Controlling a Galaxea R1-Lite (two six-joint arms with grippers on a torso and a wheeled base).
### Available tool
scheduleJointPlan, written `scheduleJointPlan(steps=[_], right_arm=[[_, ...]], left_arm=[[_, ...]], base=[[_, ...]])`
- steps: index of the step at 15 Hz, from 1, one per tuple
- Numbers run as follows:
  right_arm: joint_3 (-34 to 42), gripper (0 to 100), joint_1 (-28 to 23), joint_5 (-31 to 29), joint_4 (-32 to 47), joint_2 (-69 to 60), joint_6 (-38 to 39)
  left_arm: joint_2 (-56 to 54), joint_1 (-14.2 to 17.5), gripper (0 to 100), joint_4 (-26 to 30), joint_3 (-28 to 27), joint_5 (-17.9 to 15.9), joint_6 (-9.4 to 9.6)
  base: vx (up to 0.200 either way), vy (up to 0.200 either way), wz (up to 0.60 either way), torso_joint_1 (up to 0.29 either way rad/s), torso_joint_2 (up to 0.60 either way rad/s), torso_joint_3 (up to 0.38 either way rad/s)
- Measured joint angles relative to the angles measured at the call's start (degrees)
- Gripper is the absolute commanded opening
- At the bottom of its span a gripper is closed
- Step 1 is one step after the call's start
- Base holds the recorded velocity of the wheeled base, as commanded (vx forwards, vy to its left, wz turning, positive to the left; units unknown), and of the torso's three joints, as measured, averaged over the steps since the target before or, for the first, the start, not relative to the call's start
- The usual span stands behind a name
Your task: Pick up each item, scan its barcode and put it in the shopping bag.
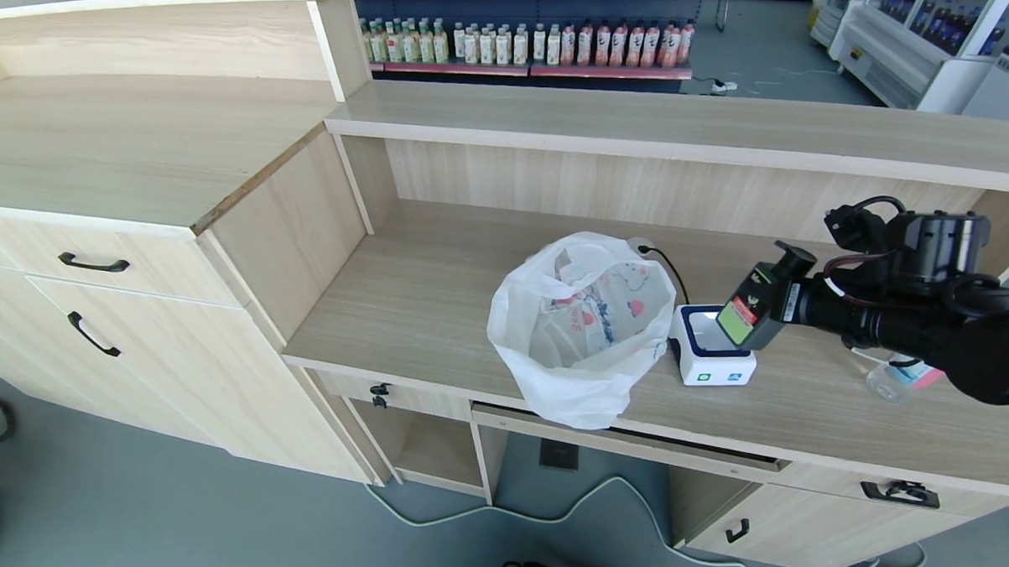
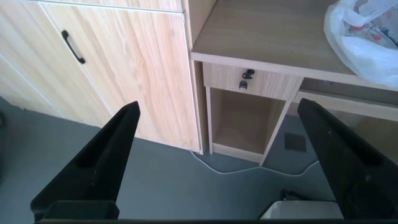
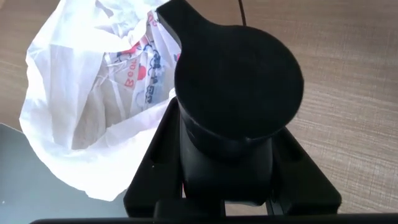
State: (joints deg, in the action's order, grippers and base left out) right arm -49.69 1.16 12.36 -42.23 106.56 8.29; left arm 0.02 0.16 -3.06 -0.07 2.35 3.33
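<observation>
Black left gripper is hanging over the grey floor in front of the light-wood cabinet, fingers spread wide and gripping nothing. A corner of the shopping bag is poking in at the frame edge.

On the wooden surface, the white shopping bag is sitting open near the front edge, its bottom sagging slightly over it. Something with red and blue print is showing through the plastic; I can't make out what it is.

Just to the right, the white scanner is sitting beside the bag with a black cable running off behind it.

The right gripper is clamping the item, a dark container with a black round cap and a green-and-red label. It's holding it tilted, just above the scanner's right side; I can't tell whether they're touching. No barcode readable. From the wrist camera the cap is blocking most of the body, with a finger on each side.

Under the right arm a clear bottle with a pink label is lying on the surface, half covered by the arm.
</observation>
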Motion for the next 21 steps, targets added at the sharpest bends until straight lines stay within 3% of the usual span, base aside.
scheduleJointPlan(steps=[7, 21], right_arm=[[0.7, 0, 0.1, 0.4, -5.2, 2.0, 0.4], [-0.4, 0, -0.2, 2.2, -5.5, 5.1, 1.2]], left_arm=[[0.0, 0.0, 100, 0.0, 0.0, 0.0, 0.00], [0.0, 0.0, 100, 0.0, 0.0, 0.0, 0.00]], base=[[0.000, 0.000, 0.00, 0.000, 0.00, 0.000], [0.000, 0.000, 0.00, 0.000, 0.00, 0.000]])
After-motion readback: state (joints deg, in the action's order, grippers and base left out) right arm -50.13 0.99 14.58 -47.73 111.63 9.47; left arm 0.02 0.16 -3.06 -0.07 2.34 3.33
